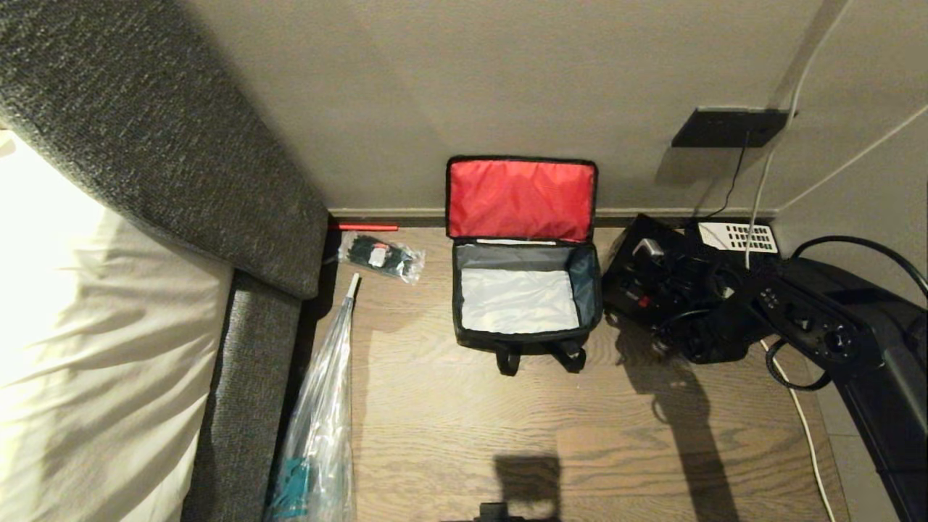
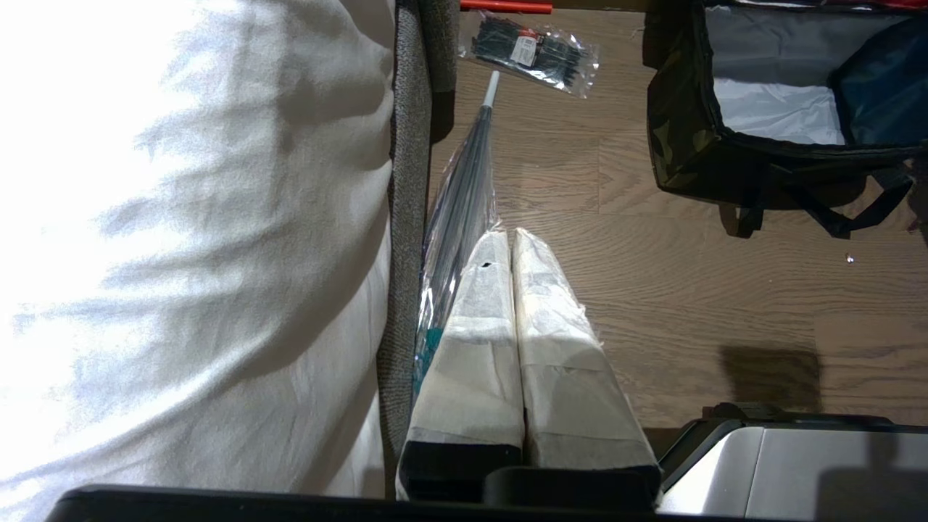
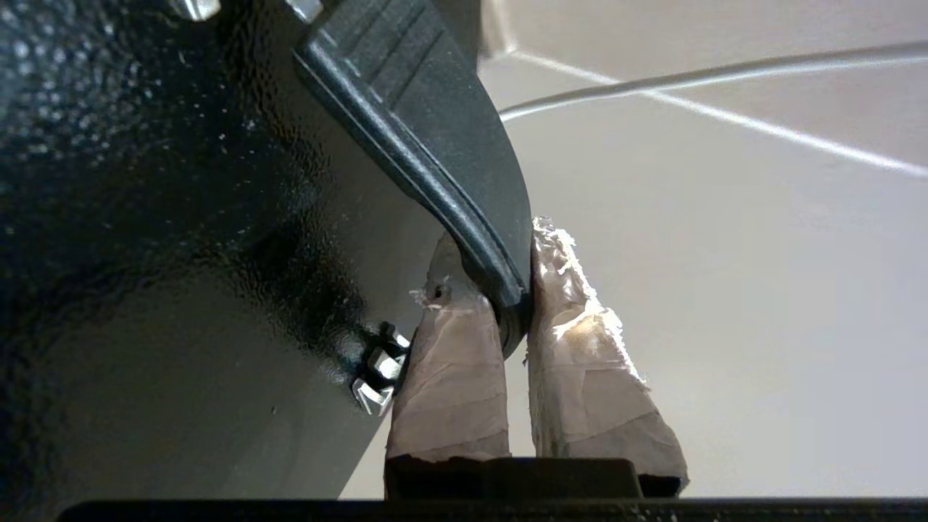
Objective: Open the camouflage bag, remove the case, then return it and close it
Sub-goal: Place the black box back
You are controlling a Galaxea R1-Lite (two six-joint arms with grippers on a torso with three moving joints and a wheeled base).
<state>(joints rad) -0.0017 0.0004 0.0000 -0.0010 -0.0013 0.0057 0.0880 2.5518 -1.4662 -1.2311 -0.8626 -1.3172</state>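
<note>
The camouflage bag (image 1: 523,290) stands unzipped against the wall, its red-lined lid thrown back, while the right gripper (image 3: 511,290), off to its right, pinches the handle of what seems to be the black case (image 3: 181,239), presumably carrying it clear.

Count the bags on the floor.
2: the camouflage bag open against the wall, and a clear plastic bag lying beside the sofa. Others may be hidden.

Dim warm room; bedding (image 1: 65,290) glares white; long shadows on floor (image 1: 580,435).
</note>
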